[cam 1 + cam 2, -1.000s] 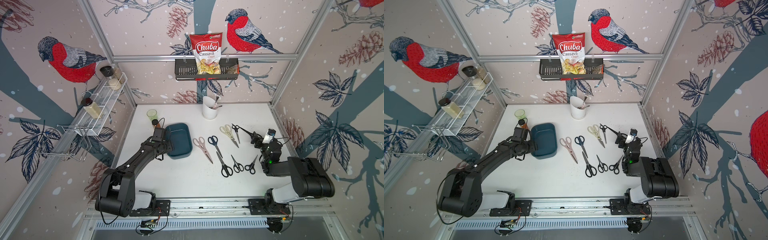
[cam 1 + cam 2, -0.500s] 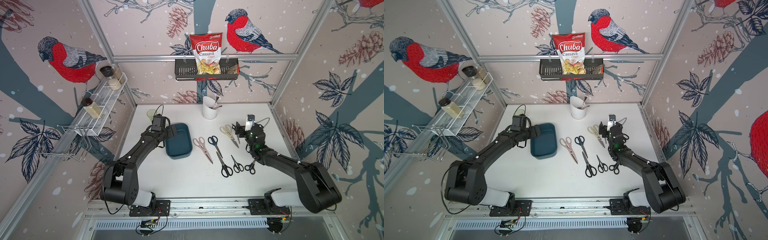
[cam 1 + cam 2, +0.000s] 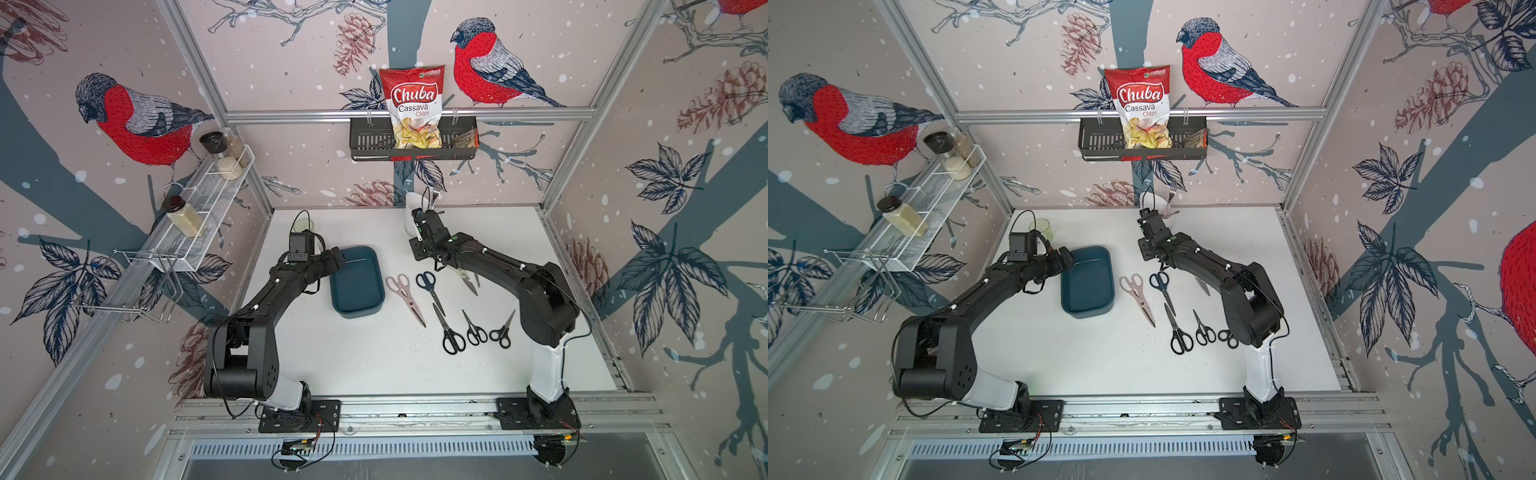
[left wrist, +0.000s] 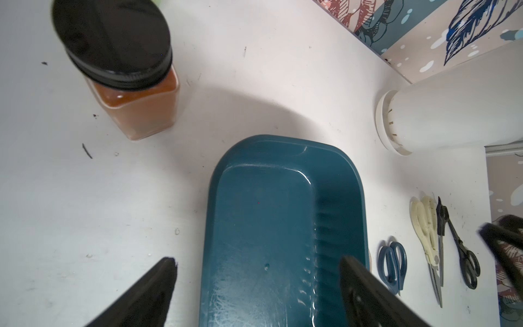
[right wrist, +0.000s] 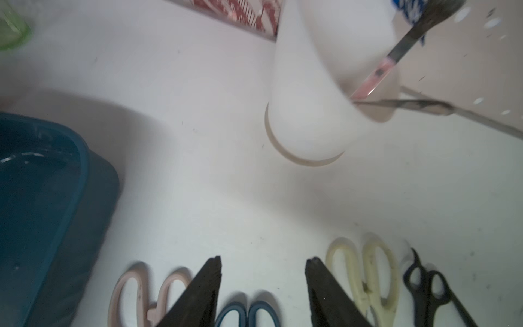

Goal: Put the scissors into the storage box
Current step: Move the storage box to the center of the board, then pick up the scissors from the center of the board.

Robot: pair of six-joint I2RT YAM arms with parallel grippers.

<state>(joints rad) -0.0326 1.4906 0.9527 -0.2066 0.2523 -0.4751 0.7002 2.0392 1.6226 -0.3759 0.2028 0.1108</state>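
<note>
The teal storage box (image 3: 356,282) (image 3: 1087,282) lies left of centre with nothing in it. My left gripper (image 4: 257,263) (image 3: 334,258) is open and straddles the box's left end (image 4: 283,226). One fingertip (image 4: 162,271) is over the table outside it. Several scissors lie right of the box: pink-handled (image 3: 405,295), blue-handled (image 3: 430,286), cream (image 5: 365,277) and black ones (image 3: 451,332). My right gripper (image 5: 264,260) (image 3: 432,264) hovers just past the blue handles (image 5: 246,314). Its jaws are partly apart with nothing between them.
A white cutlery cup (image 5: 305,99) holding a fork (image 5: 424,106) stands close ahead of the right gripper. A black-lidded jar of orange stuff (image 4: 133,93) and a green glass (image 3: 305,226) stand behind the box. Two small black scissors (image 3: 476,330) lie under the right arm.
My right arm has swung from the right side to the back-middle, over the scissors' handles, and its jaws have narrowed. My left gripper has shifted slightly over the box's end.
</note>
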